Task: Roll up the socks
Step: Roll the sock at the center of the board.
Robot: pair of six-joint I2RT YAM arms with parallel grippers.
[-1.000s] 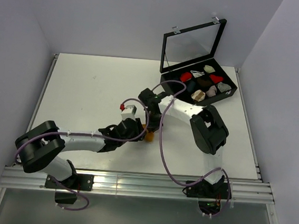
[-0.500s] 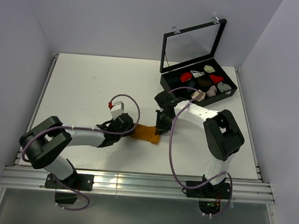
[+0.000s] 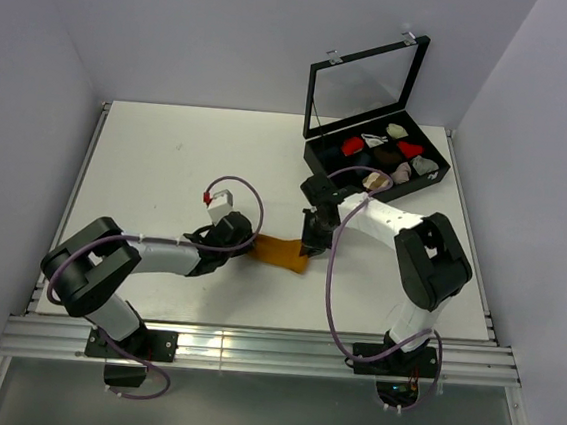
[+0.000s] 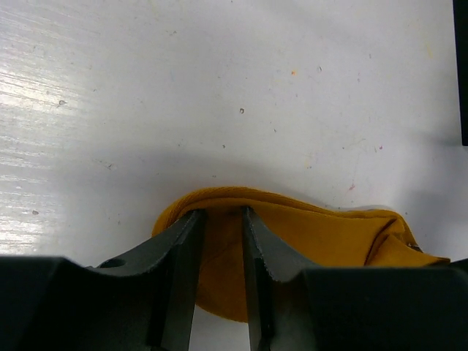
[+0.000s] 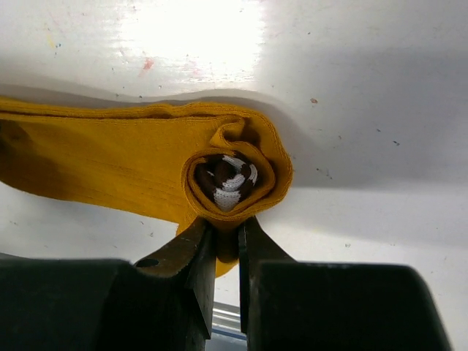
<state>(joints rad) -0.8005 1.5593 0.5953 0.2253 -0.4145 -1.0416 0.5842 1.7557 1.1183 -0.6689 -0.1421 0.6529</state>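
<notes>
- While the right arm grips it and the left rests on it, the mustard sock (image 3: pixel 280 250) lies flat on the table (image 3: pixel 169 151) just below the middle of the overhead view, with its long axis running left to right across the frame.
- At the sock's left end, the left gripper (image 4: pixel 221 216) is nearly closed. Its two fingers rest apart on the flat, rounded edge of the fabric at the lower centre of its wrist view, and the rest of the sock trails off to the right there.
- At the other end, the right gripper (image 5: pixel 225 223) is squeezed to a narrow gap on the lower wall of the roll (image 5: pixel 232 172), a tight coil just right of centre in its wrist view.
- Dark, white-striped fabric shows at the core of the coil. Whether that is this sock's own cuff or a second sock cannot be told.
- From the right gripper, the unrolled length stretches to the left of the frame, straight toward the left gripper. The rolling probably has to travel along that line, with the right arm on the coil and the left arm anchoring the far end.
- Up in the upper right of the overhead view, a black box (image 3: pixel 440 173) of small bundles stands open, well apart from the sock.
</notes>
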